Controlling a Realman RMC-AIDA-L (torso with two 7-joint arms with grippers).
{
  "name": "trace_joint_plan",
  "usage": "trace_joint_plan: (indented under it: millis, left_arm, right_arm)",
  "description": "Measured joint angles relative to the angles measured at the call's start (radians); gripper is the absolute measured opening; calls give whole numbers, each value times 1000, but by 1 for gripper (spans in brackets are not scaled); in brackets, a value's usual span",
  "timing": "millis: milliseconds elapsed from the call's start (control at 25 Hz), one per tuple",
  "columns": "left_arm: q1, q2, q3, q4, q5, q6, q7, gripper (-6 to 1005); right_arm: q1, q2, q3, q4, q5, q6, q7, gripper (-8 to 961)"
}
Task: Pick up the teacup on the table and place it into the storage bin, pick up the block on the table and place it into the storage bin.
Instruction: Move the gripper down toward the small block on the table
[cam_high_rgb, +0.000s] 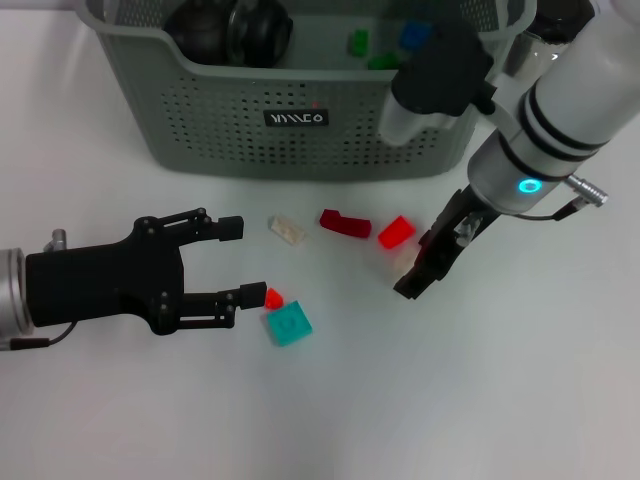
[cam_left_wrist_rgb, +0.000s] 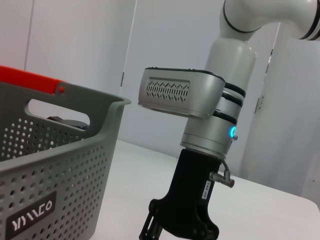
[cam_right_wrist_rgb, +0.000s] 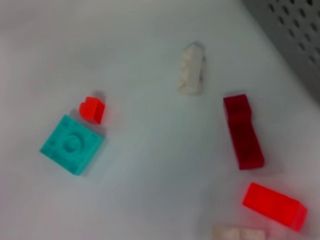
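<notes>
Reading outward from my right gripper (cam_high_rgb: 412, 284), I see its black fingers angled down at the table, but I cannot tell whether they stand apart or together. The bright red block (cam_high_rgb: 396, 232) lies just beside those tips, on the side toward the storage bin (cam_high_rgb: 300, 130), and a pale block sits almost under them. In the right wrist view the bright red block's (cam_right_wrist_rgb: 274, 206) long axis runs slantwise, with the dark red block (cam_right_wrist_rgb: 243, 131) next along, farther from the jaws and lying along a different slant.

My left gripper (cam_high_rgb: 243, 261) has its jaws wide apart, one fingertip touching or just over the small red piece (cam_high_rgb: 272, 298), with the teal block (cam_high_rgb: 288, 325) beside that, away from the bin. The translucent block (cam_high_rgb: 287, 230) lies between the left gripper's fingers and the bin.

I judge the right arm nearer the bright red block, the left nearer the teal one. No teacup shows on the table; dark round things sit inside the bin.
</notes>
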Motion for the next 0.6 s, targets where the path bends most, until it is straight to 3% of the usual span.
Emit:
trace_joint_plan:
  millis: [600]
  left_arm:
    - [1,-2,0,0,0,0,1,844]
  right_arm:
    - [8,0,-38,11,31,42,16,766]
